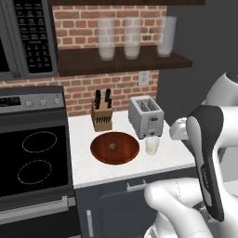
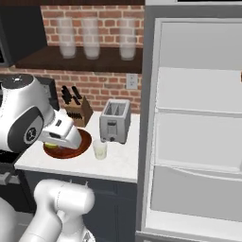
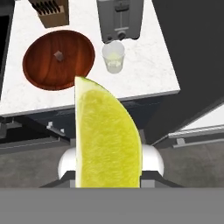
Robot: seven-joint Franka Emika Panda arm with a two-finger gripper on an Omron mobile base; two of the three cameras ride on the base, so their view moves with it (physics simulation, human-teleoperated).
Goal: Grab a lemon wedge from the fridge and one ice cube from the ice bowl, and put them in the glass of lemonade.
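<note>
Claw (image 3: 108, 181) is closed narrowly on the lemon wedge (image 3: 107, 138), which stands up large and yellow-green in the hand view, pointed tip uppermost, with the bench (image 3: 148, 70) well beyond it. Judging by this, the step in hand is carrying the wedge to the glass of lemonade (image 3: 113, 57), which sits on the bench just in front of the toaster (image 3: 120, 19) and just beside the ice bowl (image 3: 59, 59). To do it well, I would bring the hand directly over the mouth of the glass, lower until the wedge tip is within the rim, and only then let go; the tumbler is small, so a release from high up or off-centre could send the wedge onto the bench or tip the glass. The glass holds pale yellowish liquid and nothing else that I can make out. The ice bowl holds one small greyish cube (image 1: 112, 146) near its middle. The fridge (image 2: 198, 123) stands open at the right, its white shelves bare where visible.
</note>
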